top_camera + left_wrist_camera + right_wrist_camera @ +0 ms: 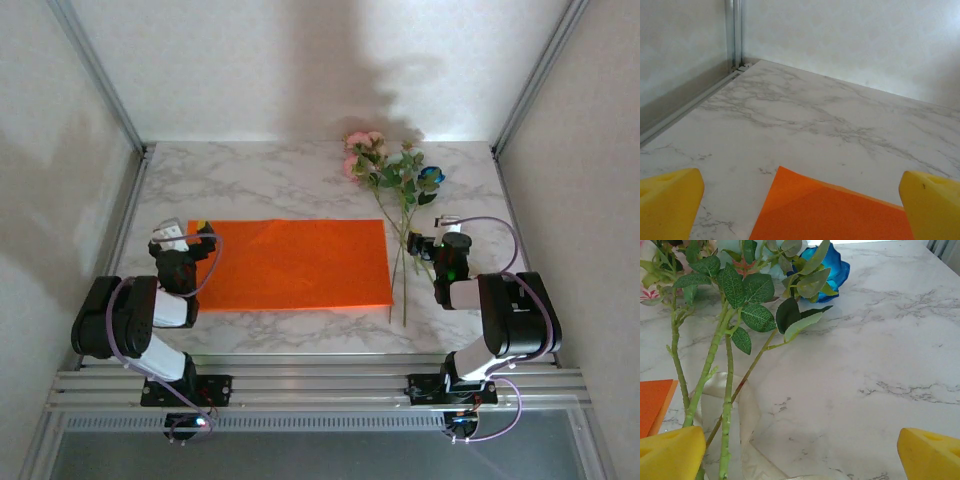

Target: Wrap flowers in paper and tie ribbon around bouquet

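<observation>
Yellow fingers (667, 200) of the left gripper (800, 205) sit at the bottom of its wrist view, spread wide with nothing between them. The right gripper (800, 455) is just as wide and just as empty.

The flowers (395, 175) lie on the right side of the table (260, 180), not yet on the paper (300, 262). Their blooms (362, 145) point toward the far wall. The thin stems (727, 405) run back toward the near edge, just beside the paper's right edge, though I cannot tell whether they touch it. The right gripper hangs close to the right of those stems, and in its wrist view they pass by its left finger. Under them lies the ribbon (747, 415), a pale, half-sheer loop flat on the marble.

The bunch is probably very light. Its stems look wiry enough to hold their shape, while the leaves (747, 287) and petals look soft and easy to crush. The bare lower stems, below the foliage, look like the place to pinch.

The orange paper lies flat across the middle and left of the table, and the left gripper hovers at its far left corner. It looks thin and likely to slide or crease, so a corner or edge seems the best hold. The ribbon looks limp and may drag along with the stems
</observation>
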### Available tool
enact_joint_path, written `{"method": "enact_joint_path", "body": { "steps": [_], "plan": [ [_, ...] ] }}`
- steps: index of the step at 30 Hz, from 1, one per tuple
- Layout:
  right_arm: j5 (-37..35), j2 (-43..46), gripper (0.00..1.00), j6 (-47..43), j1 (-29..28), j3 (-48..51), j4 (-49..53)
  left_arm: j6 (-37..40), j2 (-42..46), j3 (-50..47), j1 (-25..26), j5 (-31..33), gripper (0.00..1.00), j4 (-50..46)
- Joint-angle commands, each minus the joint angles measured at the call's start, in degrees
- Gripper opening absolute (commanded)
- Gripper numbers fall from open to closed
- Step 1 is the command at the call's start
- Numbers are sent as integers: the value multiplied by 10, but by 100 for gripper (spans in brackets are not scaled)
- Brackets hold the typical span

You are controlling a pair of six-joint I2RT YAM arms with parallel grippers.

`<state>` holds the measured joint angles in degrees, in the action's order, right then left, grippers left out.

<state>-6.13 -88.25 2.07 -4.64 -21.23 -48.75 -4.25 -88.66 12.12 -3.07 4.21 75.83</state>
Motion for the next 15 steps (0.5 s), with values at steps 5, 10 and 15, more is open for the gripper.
{"method": "enact_joint_path", "body": {
  "steps": [5, 10, 15],
  "plan": [
    [2, -3, 99, -10, 4, -11, -2, 8, 4, 2, 3, -7, 100, -3],
    [2, -3, 99, -10, 4, -11, 0, 9, 4, 3, 3, -10, 100, -4],
    [2, -4, 99, -10, 4, -11, -1, 10, 4, 4, 3, -11, 100, -6]
  ]
}}
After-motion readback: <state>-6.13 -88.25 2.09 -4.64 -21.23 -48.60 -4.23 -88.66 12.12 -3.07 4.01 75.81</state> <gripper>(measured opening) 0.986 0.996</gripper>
